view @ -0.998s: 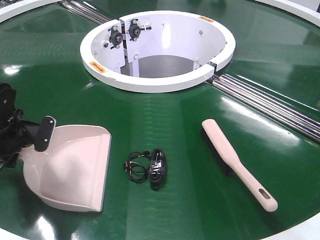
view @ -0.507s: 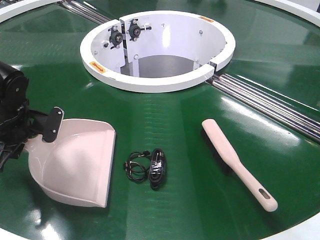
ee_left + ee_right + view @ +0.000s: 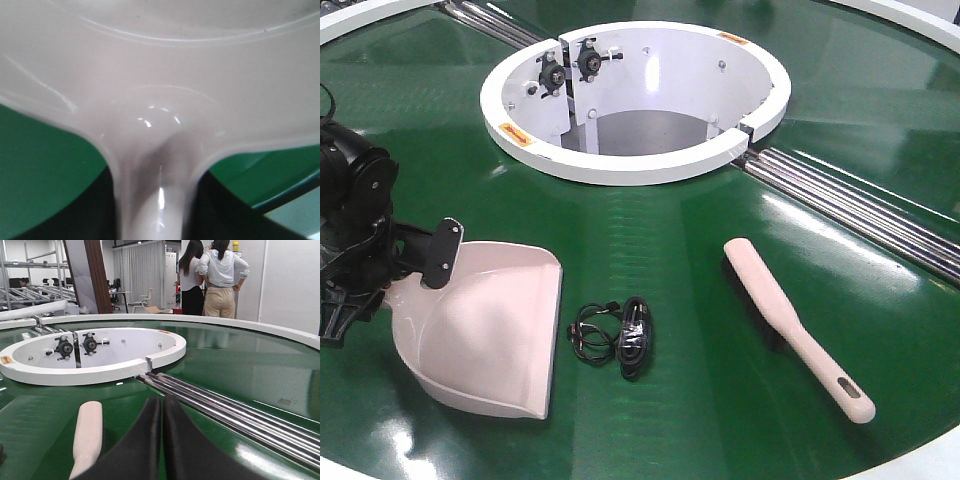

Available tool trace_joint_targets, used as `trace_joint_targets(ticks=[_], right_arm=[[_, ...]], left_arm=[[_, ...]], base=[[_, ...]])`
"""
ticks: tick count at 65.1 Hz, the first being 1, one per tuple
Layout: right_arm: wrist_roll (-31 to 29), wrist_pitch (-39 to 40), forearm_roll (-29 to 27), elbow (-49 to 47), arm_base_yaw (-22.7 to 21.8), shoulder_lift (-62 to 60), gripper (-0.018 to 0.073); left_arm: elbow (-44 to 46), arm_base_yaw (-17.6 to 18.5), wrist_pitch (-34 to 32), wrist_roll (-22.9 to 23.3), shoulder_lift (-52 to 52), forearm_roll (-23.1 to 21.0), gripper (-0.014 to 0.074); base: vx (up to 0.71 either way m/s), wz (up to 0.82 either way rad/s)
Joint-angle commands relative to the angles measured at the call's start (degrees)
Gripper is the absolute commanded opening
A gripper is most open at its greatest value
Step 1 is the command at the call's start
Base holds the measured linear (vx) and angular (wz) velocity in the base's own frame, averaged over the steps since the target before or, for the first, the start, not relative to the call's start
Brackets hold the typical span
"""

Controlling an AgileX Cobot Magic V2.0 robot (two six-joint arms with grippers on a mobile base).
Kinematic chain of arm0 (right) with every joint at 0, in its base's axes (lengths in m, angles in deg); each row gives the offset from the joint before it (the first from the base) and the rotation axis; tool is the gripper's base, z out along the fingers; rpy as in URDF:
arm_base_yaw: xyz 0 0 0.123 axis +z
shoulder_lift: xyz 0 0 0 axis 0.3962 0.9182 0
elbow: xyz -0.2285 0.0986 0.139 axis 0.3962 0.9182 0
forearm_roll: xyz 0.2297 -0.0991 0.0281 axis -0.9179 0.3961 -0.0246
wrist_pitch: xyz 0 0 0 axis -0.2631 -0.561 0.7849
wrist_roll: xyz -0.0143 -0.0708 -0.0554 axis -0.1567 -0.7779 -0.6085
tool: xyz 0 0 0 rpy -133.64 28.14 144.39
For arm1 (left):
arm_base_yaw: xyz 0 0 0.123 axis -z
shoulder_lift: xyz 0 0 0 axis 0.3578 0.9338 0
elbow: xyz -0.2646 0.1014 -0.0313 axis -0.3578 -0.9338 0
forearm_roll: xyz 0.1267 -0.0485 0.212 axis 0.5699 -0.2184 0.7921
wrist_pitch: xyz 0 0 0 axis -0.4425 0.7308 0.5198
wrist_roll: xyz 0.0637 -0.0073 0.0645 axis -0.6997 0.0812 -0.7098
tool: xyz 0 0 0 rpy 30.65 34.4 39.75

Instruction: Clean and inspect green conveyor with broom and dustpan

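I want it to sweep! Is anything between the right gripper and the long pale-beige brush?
Nothing visible does. The slim pale-beige plastic broom lies well away from the shut right gripper, with only glossy green conveyor belt between them.

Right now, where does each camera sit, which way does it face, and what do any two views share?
Front view: high at the near edge, looking down across the green conveyor to the white ring; left claw shows, gripping the dustpan.
Left wrist: pressed close behind the dustpan's handle root; dark claw fingers flank it.
Right wrist: low over the belt, facing the ring; shut right claw at the bottom.
Shared: front and right wrist both show ring, steel rollers and broom.
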Motion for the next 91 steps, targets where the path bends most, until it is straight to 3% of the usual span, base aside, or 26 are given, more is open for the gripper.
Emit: trace_joint_targets(ticks=[1, 20, 91], right_arm=[[0.1, 4.4, 0.1, 0.2, -0.1, -0.7, -0.0008], [0.1, 4.4, 0.1, 0.2, -0.1, -0.7, -0.0008], [0.1, 4.4, 0.1, 0.2, -0.1, -0.6, -0.0008]], left_arm=[[1.7, 0.3, 0.2, 1.3, -2.2, 1.1, -0.0007], [1.7, 2.5, 0.1, 3.0, -1.3, 3.1, -0.0007], [1.7, 2.5, 2.8, 3.4, -1.3, 2.9, -0.0007]], base=[[0.0, 0.0], [0.0, 0.0], [0.0, 0.0]])
